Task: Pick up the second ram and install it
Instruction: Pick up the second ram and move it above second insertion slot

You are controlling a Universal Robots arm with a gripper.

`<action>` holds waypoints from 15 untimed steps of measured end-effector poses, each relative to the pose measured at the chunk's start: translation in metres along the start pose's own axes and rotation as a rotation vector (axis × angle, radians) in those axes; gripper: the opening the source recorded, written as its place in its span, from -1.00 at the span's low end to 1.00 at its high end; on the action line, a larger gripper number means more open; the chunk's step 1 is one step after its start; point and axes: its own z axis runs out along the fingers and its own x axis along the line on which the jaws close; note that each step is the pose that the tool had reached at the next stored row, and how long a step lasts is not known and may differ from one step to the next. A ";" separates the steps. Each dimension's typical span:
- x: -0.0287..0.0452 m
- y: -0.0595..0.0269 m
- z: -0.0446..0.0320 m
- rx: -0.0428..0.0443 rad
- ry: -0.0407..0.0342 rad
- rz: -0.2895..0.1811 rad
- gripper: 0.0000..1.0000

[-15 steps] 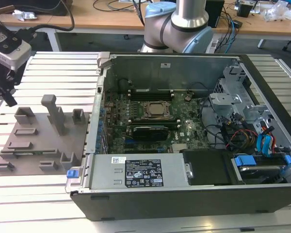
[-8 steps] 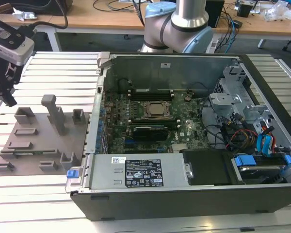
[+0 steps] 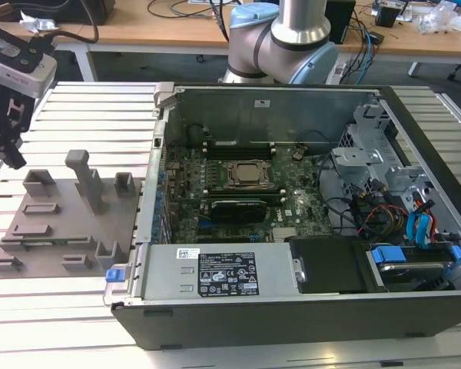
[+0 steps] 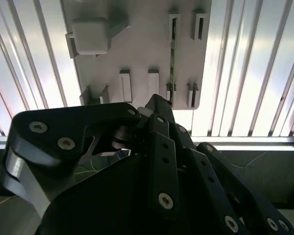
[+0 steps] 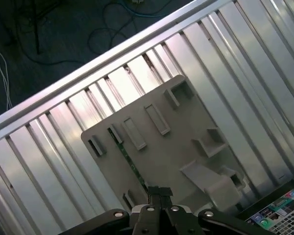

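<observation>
The second ram is a thin dark-green stick standing on edge in end holders on the grey fixture plate [image 3: 61, 219]. It shows in the exterior view [image 3: 46, 242] and in both wrist views [image 5: 130, 161] [image 4: 172, 58]. My gripper [image 3: 14, 156] hangs shut and empty above the table at the exterior view's left, beyond the plate's far corner and clear of the stick. In both wrist views its black fingertips [image 5: 159, 192] [image 4: 156, 104] sit pressed together, near one end of the stick and well above it.
The open computer case [image 3: 292, 307] lies at the exterior view's right, with the CPU socket [image 3: 246, 175] and long memory slots [image 3: 234, 146] inside. Grey blocks and a tall post [image 3: 84, 177] rise from the fixture plate. The table is ribbed aluminium [image 3: 61, 307].
</observation>
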 end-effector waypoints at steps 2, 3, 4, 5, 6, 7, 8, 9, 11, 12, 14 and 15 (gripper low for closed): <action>0.0000 0.0000 0.0000 -0.0009 0.0016 -0.035 -0.80; 0.0000 0.0000 0.0000 -0.0012 0.0021 -0.047 -0.80; 0.0000 0.0000 0.0000 -0.0014 0.0026 -0.057 -0.80; 0.0000 0.0000 0.0000 -0.0019 0.0034 -0.076 -0.80; 0.0000 0.0000 0.0000 -0.0027 0.0047 -0.103 -0.80; 0.0000 0.0000 0.0000 -0.0030 0.0053 -0.118 -0.80; 0.0000 0.0000 0.0000 -0.0035 0.0060 -0.134 -0.80; 0.0000 0.0000 0.0000 -0.0040 0.0070 -0.156 -0.80; 0.0000 0.0000 0.0001 -0.0050 0.0087 -0.195 -0.80; 0.0000 0.0000 0.0000 -0.0055 0.0095 -0.212 -0.80; 0.0000 0.0000 0.0000 -0.0063 0.0110 -0.243 -0.80; 0.0000 0.0000 0.0000 -0.0066 0.0114 -0.252 -0.80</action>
